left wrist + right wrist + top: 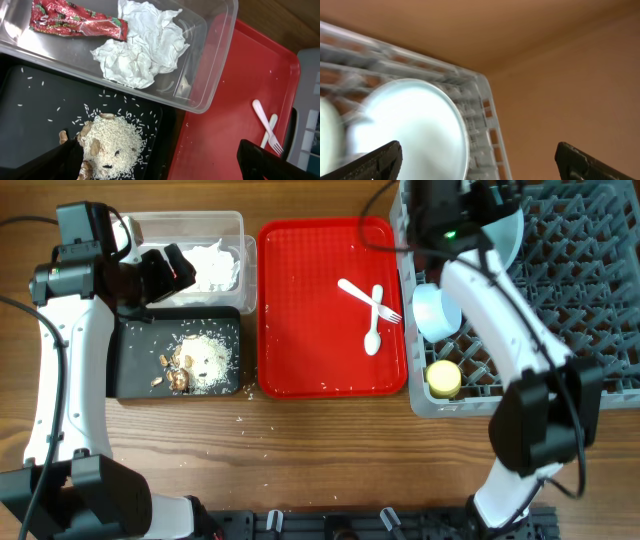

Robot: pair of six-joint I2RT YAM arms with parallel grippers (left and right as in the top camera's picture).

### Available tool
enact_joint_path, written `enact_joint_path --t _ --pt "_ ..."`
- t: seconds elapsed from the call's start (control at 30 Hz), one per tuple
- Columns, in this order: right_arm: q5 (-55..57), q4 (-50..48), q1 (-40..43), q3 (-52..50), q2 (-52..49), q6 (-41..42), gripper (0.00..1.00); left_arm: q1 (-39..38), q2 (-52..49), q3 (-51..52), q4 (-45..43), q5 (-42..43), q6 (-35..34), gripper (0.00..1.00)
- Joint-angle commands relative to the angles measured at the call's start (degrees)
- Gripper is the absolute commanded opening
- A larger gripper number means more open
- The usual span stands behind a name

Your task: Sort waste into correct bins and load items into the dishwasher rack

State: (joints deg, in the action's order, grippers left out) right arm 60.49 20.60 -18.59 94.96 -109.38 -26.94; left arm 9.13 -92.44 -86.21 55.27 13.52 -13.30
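I think grabbing the fork (360,294) could flick the spoon (372,340) off the red tray (300,330), because they lie crossed. They sit off to the right of my left pincer (160,157), which is spread wide and empty. My right pincer (477,160) is spread too, with the blue plate (415,130) just in front of it.
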Motion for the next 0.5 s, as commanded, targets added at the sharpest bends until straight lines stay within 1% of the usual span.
enact_joint_path --t 0.0,0.03,0.07,0.1,0.17,0.2,0.23,0.27,0.33,0.37,0.47 --pt "-8.31 8.50 -8.17 0.20 4.55 11.54 1.00 0.11 0.79 -0.15 -0.15 0.07 0.70 1.00" --pt "-16.94 12.74 -10.08 0.20 4.63 15.39 1.00 0.11 0.81 -0.15 -0.15 0.07 0.68 1.00" --pt "-34.03 18.29 -11.89 0.17 4.55 21.31 1.00 0.11 0.81 -0.15 -0.15 0.04 0.70 1.00" --pt "-43.58 20.57 -11.93 0.17 4.17 26.01 1.00 0.09 0.81 -0.15 -0.15 0.07 0.70 1.00" --pt "-52.13 22.77 -11.30 0.17 3.78 34.36 1.00 0.11 0.79 -0.15 -0.15 0.07 0.70 1.00" --pt "-56.41 24.57 -10.43 0.15 3.41 41.57 1.00 0.11 0.81 -0.15 -0.15 0.07 0.70 1.00" --pt "-58.01 25.27 -9.99 0.15 3.21 46.14 1.00 0.11 0.79 -0.15 -0.15 0.07 0.68 1.00" --pt "-58.16 25.35 -9.92 0.13 2.91 49.03 1.00 0.11 0.81 -0.15 -0.15 0.07 0.68 1.00" --pt "-53.88 24.92 -9.92 -0.26 2.16 48.96 0.98 0.11 0.81 -0.15 -0.15 0.07 0.68 1.00" --pt "-52.06 24.81 -9.92 -0.68 1.60 47.91 0.97 0.11 0.81 -0.15 -0.15 0.04 0.68 1.00" --pt "-51.56 24.46 -9.84 -1.95 -2.32 40.06 0.94 0.11 0.81 -0.15 -0.15 0.07 0.70 1.00"
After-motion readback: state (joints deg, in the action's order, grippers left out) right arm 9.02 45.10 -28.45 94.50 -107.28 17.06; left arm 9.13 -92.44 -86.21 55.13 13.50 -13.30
